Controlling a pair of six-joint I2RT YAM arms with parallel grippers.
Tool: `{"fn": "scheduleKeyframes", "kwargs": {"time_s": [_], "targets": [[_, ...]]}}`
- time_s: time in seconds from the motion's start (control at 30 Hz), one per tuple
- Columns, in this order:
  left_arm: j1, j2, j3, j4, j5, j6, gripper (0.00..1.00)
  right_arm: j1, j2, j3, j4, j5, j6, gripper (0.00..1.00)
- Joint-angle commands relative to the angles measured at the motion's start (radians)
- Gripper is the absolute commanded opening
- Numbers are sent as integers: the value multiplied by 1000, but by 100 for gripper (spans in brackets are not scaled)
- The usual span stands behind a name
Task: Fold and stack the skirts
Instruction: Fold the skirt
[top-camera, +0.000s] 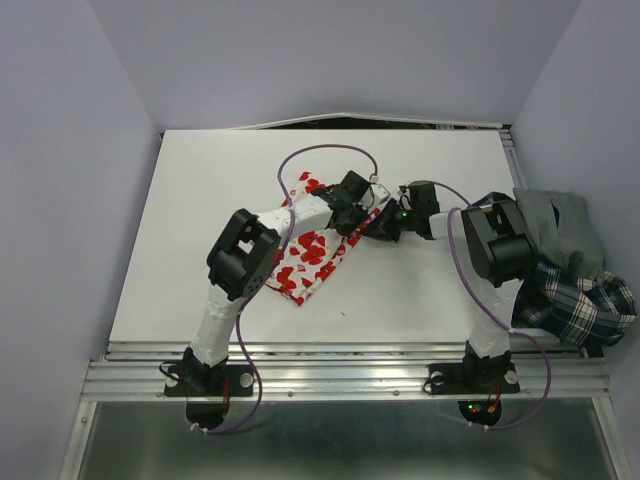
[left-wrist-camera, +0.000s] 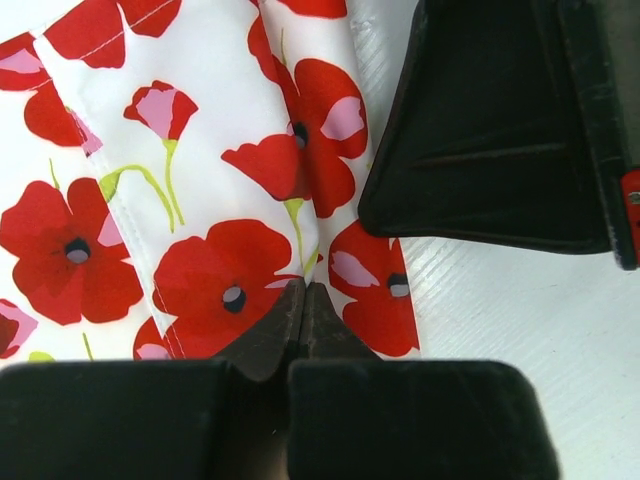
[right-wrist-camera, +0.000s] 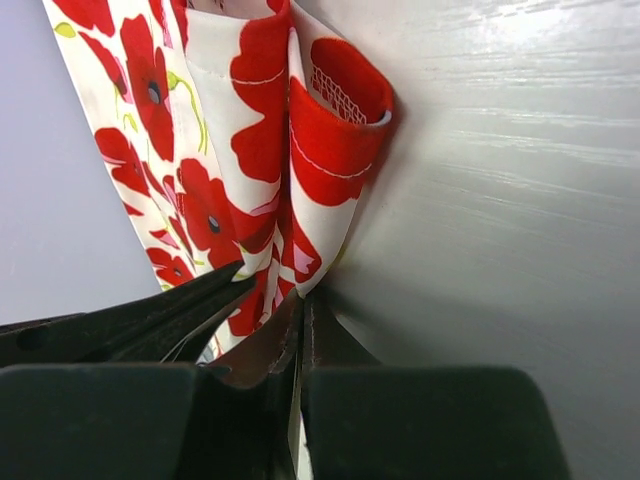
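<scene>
The main risk is that one grip is too thin. The left gripper has its fingers pressed together on a small ridge of the poppy skirt, and the right gripper has its fingers together on the edge of the same skirt, just beside the other. Each seems to hold only a little cloth, so in my judgement one layer can slip out when the arms lift, and the fold would then come out crooked. The two grippers are also very close to each other, so they could collide, or pull the cloth in opposite ways and bunch it.

The poppy skirt lies in the centre of the top view, on the white table, as a long strip going from lower left to upper right. It is white with red flowers and looks thin and soft; in the right wrist view its hem curls into an open loop. The grey skirt and the plaid skirt lie crumpled at the right edge of the top view, touching each other.
</scene>
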Motion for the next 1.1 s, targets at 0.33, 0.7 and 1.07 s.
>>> {"fn": "scheduleKeyframes", "kwargs": {"time_s": [0.33,0.7,1.07], "targets": [[-29,-121,5,-13,71,-34,0,5,53,-9,-52,86,-32,1],[-31,-62,2,-20,65,-30,18,5,34,-20,-59,100,-42,1],[36,-385,-125,-2,240,0,59,5,70,185,-293,247,-295,1]]}}
